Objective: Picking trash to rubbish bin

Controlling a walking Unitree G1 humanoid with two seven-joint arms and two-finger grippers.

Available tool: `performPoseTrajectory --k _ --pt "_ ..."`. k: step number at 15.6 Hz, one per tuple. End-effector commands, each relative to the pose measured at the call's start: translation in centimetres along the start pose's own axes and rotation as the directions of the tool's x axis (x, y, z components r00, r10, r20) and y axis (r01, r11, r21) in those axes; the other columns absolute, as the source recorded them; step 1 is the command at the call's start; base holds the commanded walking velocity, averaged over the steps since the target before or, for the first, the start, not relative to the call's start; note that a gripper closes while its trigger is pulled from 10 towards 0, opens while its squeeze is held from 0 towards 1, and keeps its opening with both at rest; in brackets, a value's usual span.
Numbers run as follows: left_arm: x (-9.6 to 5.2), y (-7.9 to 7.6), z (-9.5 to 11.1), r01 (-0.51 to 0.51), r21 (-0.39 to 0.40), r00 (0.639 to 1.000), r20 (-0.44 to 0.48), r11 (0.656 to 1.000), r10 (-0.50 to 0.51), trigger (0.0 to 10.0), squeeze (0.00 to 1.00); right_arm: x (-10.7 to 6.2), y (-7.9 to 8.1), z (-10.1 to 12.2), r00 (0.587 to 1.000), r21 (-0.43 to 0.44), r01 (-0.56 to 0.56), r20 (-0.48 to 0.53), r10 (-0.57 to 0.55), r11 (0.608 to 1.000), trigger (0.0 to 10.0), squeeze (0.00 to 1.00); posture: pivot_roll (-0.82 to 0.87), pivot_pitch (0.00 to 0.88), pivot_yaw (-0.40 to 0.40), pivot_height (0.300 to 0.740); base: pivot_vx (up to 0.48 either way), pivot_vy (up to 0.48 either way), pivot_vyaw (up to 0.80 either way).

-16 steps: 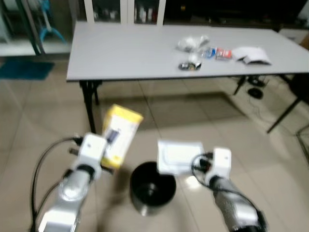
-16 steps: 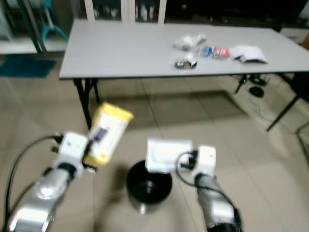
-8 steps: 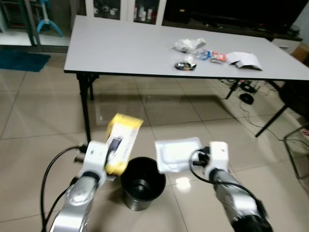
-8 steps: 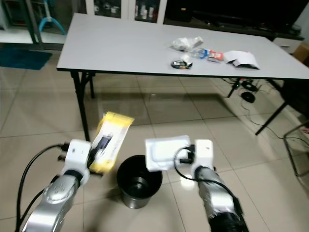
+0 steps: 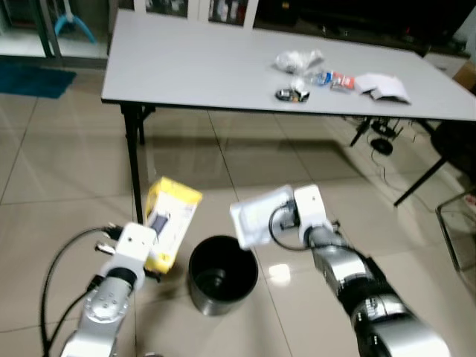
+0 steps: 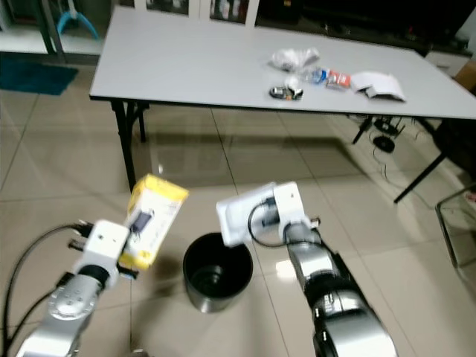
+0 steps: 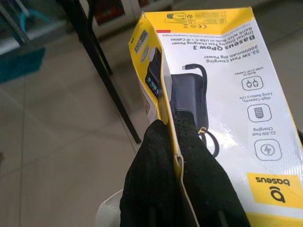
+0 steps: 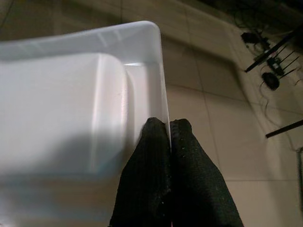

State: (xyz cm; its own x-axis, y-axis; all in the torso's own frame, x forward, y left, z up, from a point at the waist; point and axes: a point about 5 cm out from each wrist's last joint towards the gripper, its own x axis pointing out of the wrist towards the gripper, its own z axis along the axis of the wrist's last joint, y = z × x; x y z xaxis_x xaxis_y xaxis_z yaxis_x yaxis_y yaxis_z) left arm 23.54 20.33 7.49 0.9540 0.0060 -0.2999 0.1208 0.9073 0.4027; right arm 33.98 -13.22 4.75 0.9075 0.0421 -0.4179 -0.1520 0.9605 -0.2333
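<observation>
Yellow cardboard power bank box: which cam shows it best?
Left wrist view: the yellow cardboard power bank box is close, its print legible, the left claw shut on its edge. Both eye views show it small, beside the round black bin.

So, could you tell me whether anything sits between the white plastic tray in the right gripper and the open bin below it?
Nothing visible does. The right gripper pinches the white tray by its edge well above and to the right of the black bin, whose mouth is open.
</observation>
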Motion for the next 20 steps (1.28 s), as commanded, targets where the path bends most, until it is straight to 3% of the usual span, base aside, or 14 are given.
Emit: performPoseTrajectory --k 1,3,5,12,17,20 --pt "-0.4 0.1 0.8 0.016 0.005 1.0 0.023 1.0 -0.016 10.0 0.0 0.1 -1.1 0.0 0.999 0.017 0.042 0.002 -0.042 0.999 10.0 0.0 0.09 0.095 -0.19 0.74 0.0 0.0 0.0" --pt "-0.8 0.8 1.7 0.022 0.021 0.999 0.05 1.0 -0.023 10.0 0.0 0.4 -1.2 1.0 0.998 0.008 0.046 0.033 -0.047 0.999 10.0 0.0 0.11 0.126 -0.178 0.74 0.0 0.0 0.0" --pt "-1.7 1.1 3.3 0.109 0.063 0.988 0.106 0.992 -0.116 10.0 0.0 0.8 -1.7 2.6 0.994 -0.061 0.081 0.083 -0.076 0.995 10.0 0.0 0.12 0.152 -0.168 0.74 0.0 0.0 0.0" --pt "-2.9 0.9 3.1 0.145 0.091 0.986 0.065 0.985 -0.151 10.0 0.0 1.1 -3.1 5.6 0.972 -0.195 0.175 0.192 -0.137 0.965 10.0 0.0 0.11 0.181 -0.166 0.74 0.0 0.0 0.0" --pt "-2.9 1.0 3.4 0.126 0.08 0.989 0.07 0.989 -0.132 10.0 0.0 1.0 -2.9 7.5 0.947 -0.151 0.202 0.282 -0.153 0.968 10.0 0.0 0.12 0.178 -0.175 0.74 0.0 0.0 0.0" --pt "-3.0 0.8 3.1 0.114 0.001 0.992 0.063 0.994 -0.114 10.0 0.0 1.1 -2.7 6.3 0.966 -0.077 0.17 0.211 -0.15 0.982 10.0 0.0 0.11 0.173 -0.178 0.74 0.0 0.0 0.0"
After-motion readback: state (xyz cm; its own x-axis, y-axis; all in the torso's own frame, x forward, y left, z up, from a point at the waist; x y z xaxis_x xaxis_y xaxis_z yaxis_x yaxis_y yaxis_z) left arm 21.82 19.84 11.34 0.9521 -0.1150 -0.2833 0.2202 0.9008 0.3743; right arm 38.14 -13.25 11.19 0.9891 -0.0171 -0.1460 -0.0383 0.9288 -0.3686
